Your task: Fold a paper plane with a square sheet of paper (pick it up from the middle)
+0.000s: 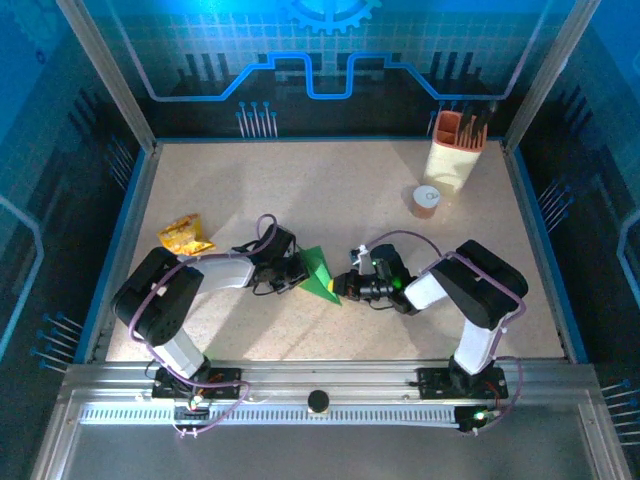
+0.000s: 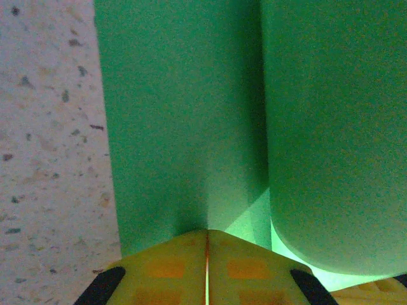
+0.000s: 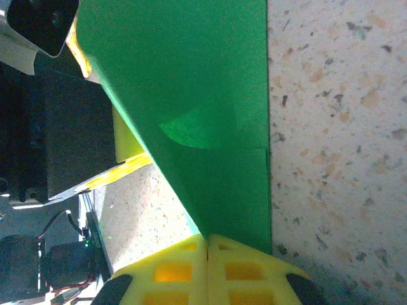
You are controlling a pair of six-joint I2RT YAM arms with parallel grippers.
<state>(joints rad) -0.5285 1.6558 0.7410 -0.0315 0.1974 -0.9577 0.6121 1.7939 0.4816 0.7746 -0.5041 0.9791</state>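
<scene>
Bright-green sheet of thin paper (image 1: 320, 276), already folded, sits mid-table between the two arms, a little toward the near side of the speckled beige tabletop (image 1: 300, 180). From overhead I read it as a triangle: its long axis runs near-to-far with a slight slant, one narrow corner toward the near-right and the broader end toward the far edge. Left gripper (image 1: 297, 275) meets its left edge and right gripper (image 1: 346, 286) its lower right corner. On the left wrist camera the yellow pads of the left gripper (image 2: 206, 244) are pressed together on the paper (image 2: 178, 127). A straight fold line runs directly away from the lens, and a second layer on the right curls up loosely. On the right wrist camera the right gripper (image 3: 207, 244) likewise has its pads closed, pinching a pointed end of the paper (image 3: 203, 82), which widens away from the fingers along a straight right-hand edge. Whether the sheet rests on the table or hangs just above it, I cannot tell. A crinkled yellow-orange snack packet (image 1: 185, 235) lies well apart on the left.
</scene>
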